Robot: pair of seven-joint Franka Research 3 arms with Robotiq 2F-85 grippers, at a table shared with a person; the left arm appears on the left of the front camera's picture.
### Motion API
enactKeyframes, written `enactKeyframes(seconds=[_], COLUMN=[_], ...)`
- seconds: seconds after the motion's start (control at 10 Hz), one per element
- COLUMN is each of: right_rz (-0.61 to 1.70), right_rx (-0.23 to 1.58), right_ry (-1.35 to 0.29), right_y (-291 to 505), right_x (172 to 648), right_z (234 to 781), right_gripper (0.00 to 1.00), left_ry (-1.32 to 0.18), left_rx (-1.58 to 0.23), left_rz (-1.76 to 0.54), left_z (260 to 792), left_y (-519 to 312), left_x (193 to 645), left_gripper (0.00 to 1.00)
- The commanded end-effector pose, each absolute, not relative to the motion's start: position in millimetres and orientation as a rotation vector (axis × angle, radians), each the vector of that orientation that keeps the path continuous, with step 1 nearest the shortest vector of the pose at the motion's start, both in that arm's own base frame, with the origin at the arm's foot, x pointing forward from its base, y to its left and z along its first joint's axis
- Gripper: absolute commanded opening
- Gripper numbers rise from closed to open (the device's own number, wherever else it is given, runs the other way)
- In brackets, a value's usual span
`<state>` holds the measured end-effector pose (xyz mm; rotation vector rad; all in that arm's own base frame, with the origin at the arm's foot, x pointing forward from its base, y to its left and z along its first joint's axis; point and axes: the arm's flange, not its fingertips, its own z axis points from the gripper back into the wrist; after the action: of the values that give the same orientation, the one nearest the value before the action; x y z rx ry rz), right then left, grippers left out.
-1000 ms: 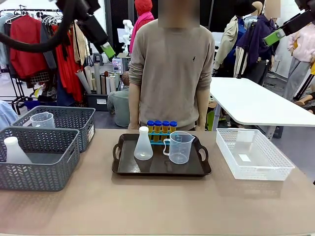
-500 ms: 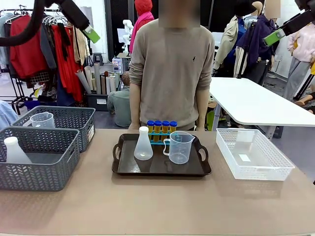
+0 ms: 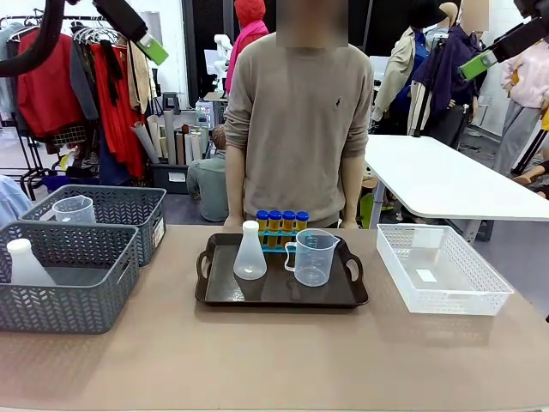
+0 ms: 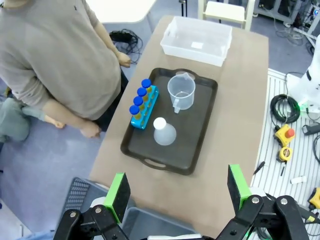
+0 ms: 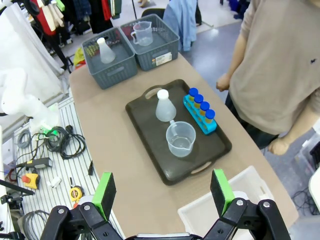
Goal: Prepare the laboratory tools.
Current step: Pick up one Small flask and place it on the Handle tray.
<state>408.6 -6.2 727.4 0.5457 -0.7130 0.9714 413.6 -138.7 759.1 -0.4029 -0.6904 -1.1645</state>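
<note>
Raised high at the frame's upper corners in the front view, the left gripper (image 3: 146,45) and right gripper (image 3: 480,63) hang well above the table (image 3: 274,360). Both stand with jaws spread wide, gripping nothing, as the wrist views show. Far below, at centre frame, the black tray (image 3: 283,296) carries the flask (image 3: 250,252), the beaker (image 3: 314,257) and, at its far edge, the blue rack (image 3: 276,239) of capped tubes (image 3: 282,222), before a standing person (image 3: 296,120).
</note>
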Motion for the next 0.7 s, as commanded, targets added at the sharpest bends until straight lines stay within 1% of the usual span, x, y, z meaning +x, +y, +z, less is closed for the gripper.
enactKeyframes(seconds=[0.0,0.3,0.4,0.5,0.6], right_rz=[0.97,0.97,0.97,0.97,0.97], right_rx=[0.556,0.556,0.556,0.556,0.556], right_ry=[-0.72,-0.72,-0.72,-0.72,-0.72], right_y=[-4.4,-4.4,-4.4,-4.4,-4.4], right_x=[406.9,406.9,406.9,406.9,406.9], right_z=[729.0,729.0,729.0,729.0,729.0], right_gripper=[1.0,1.0,1.0,1.0,1.0], left_ry=[-0.744,-0.747,-0.714,-0.712,-0.712], left_rx=[-0.433,-0.427,-0.426,-0.408,-0.408], left_rz=[-1.184,-1.184,-1.195,-1.168,-1.168], left_z=[752.5,754.1,749.7,761.7,761.7], left_y=[-134.4,-133.7,-133.6,-138.3,-138.3], left_x=[407.1,404.7,408.3,410.0,410.0], left_gripper=[1.0,1.0,1.0,1.0,1.0])
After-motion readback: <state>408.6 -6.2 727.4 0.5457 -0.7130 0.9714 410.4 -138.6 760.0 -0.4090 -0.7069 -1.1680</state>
